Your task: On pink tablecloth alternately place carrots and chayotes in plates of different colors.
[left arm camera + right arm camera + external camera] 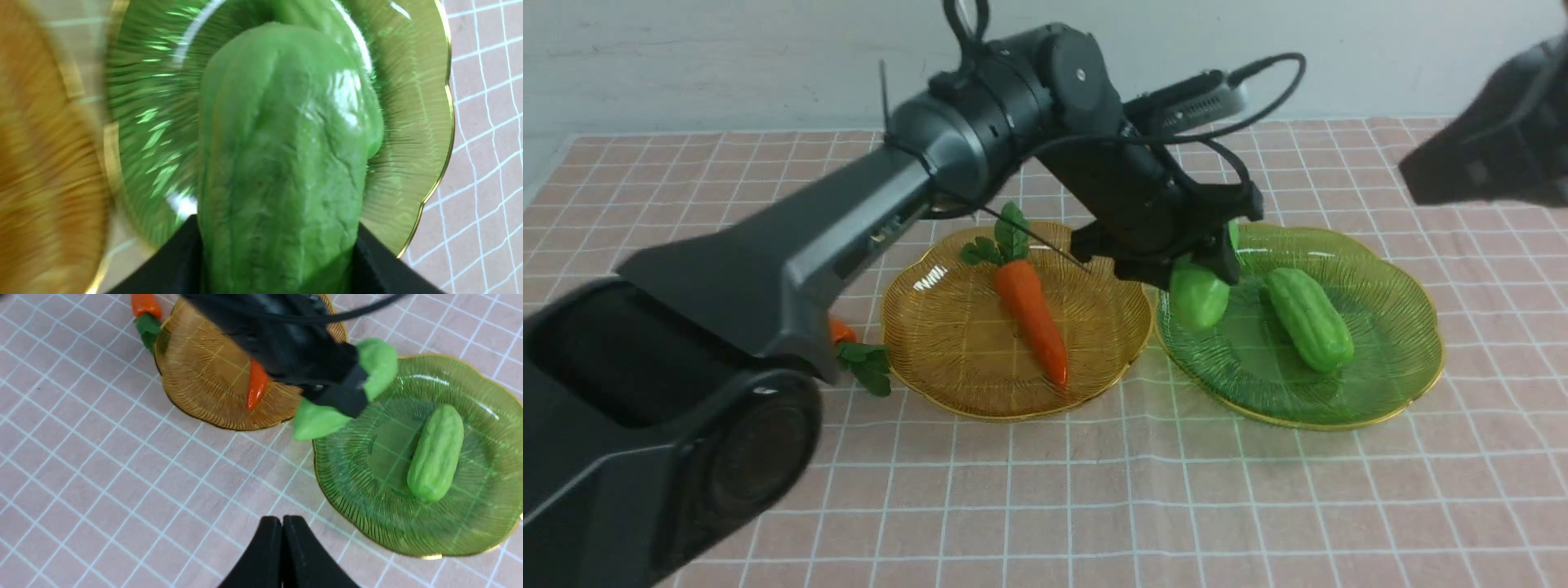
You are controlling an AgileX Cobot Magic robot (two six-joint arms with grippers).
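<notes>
My left gripper [1188, 261] holds a bright-green chayote [1199, 296], which hangs over the left rim of the green plate [1388, 359]. In the left wrist view the chayote [282, 163] fills the gap between the black fingers [380, 265]. Another chayote [1308, 318] lies in the green plate. One carrot [1031, 314] lies in the amber plate [947, 343]. A second carrot [843, 332] rests on the pink tablecloth [1094, 490] left of that plate, mostly hidden by my left arm. My right gripper [282, 539] is shut and empty, above the cloth near the green plate [367, 498].
My right arm [1494, 147] hovers at the upper right, above the cloth's far right side. My left arm stretches across the amber plate's back-left side. A pale wall runs behind the table.
</notes>
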